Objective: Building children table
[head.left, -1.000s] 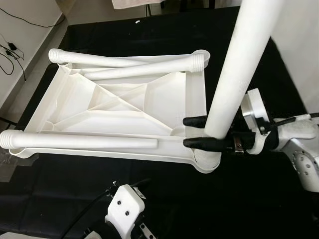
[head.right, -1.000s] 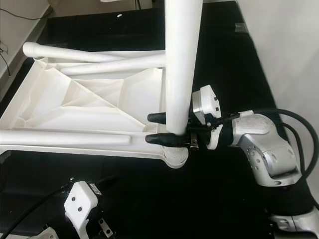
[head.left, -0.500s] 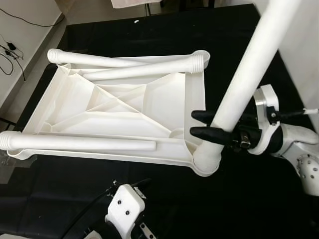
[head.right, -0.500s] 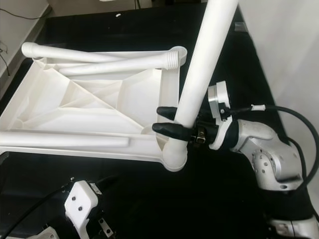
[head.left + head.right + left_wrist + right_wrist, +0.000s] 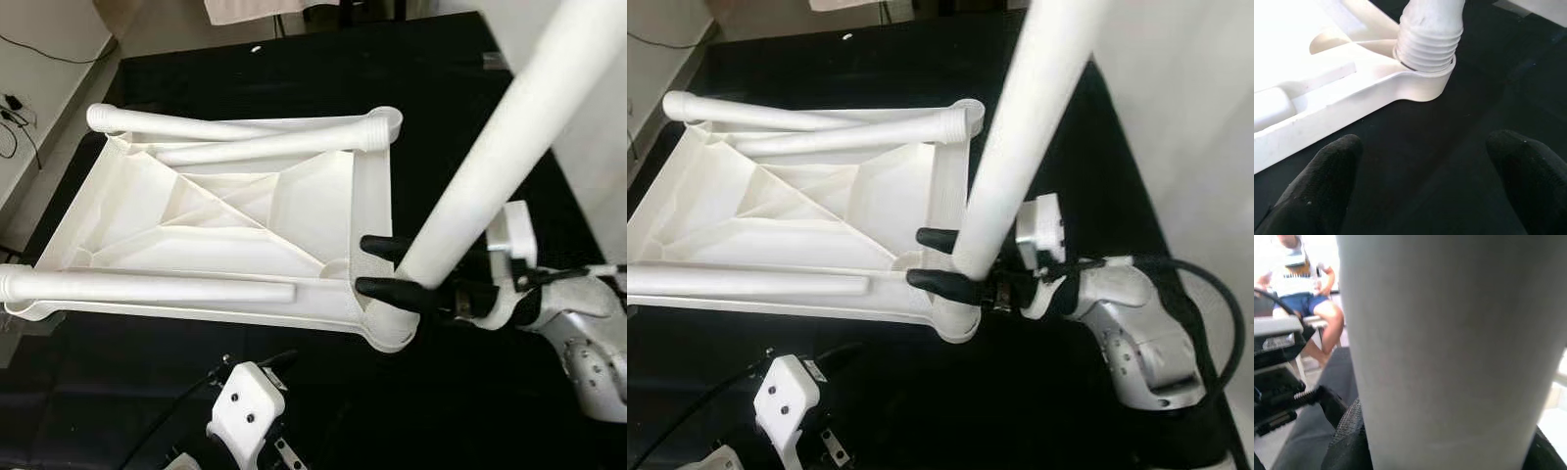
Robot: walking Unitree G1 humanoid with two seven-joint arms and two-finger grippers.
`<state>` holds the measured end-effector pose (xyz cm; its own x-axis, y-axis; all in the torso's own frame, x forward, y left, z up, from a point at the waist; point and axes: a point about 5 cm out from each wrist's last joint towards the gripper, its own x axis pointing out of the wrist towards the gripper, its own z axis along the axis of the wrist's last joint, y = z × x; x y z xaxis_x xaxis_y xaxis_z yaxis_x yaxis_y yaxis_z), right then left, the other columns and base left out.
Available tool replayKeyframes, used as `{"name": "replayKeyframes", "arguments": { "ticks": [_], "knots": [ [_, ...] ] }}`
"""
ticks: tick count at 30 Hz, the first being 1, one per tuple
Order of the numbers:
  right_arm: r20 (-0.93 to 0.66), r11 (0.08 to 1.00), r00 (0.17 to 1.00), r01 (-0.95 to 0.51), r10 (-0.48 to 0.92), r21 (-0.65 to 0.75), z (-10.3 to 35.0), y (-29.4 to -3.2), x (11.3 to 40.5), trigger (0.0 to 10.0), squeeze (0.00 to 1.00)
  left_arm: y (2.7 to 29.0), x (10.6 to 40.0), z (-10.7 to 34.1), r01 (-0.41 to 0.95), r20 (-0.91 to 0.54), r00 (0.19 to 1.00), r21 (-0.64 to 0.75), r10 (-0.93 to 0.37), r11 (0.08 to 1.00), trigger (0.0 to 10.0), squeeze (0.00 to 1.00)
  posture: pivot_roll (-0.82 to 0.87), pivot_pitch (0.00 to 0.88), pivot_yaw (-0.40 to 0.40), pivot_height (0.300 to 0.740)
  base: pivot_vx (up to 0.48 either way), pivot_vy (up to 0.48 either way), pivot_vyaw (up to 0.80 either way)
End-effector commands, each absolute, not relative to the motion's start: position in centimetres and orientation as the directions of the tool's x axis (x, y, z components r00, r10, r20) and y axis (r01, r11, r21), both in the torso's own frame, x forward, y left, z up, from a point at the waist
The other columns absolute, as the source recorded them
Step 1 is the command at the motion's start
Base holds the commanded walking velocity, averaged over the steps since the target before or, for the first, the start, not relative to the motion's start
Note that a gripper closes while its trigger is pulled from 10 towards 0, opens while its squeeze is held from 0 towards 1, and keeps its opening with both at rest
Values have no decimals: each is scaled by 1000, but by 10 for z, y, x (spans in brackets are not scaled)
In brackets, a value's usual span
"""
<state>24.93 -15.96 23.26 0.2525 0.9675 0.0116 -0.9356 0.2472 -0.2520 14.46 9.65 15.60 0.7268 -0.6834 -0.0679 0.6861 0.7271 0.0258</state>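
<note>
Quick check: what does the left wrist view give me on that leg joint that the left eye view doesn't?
Left wrist view: the leg's ribbed threaded end sitting in the corner socket, with open left gripper hovering over black mat.
Left eye view: the whole upturned tabletop, the tilted leg clamped by the right gripper, three loose legs lying on it.
Both: that near corner.

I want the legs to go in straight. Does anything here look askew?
Yes. The leg in the right gripper leans away from upright, tilted toward the robot's right, with its threaded end sitting in the near corner socket of the upturned tabletop. Threads are still exposed there, so it is not fully seated.
</note>
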Motion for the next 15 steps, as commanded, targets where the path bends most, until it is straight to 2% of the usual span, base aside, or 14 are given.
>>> {"name": "replayKeyframes", "arguments": {
  "ticks": [1, 7, 15],
  "knots": [
    [-139, 212, 228, -970, 964, -115, 192, -155, 245, 10000, 0, 100, 142, 150, 691, -109, 720, 24, -685, 722, 10000, 0, -15, 294, 106, 740, 0, 0, 0],
    [-266, 155, 194, -975, 944, -161, 183, -158, 242, 10000, 0, 100, 142, 150, 691, -109, 720, 24, -685, 723, 10000, 0, -17, 298, 104, 740, 0, 0, 0],
    [-307, 119, 170, -977, 936, -176, 188, -159, 244, 10000, 0, 100, 143, 151, 690, -107, 721, 23, -685, 723, 10000, 0, -18, 301, 101, 740, 0, 0, 0]
  ]
}}
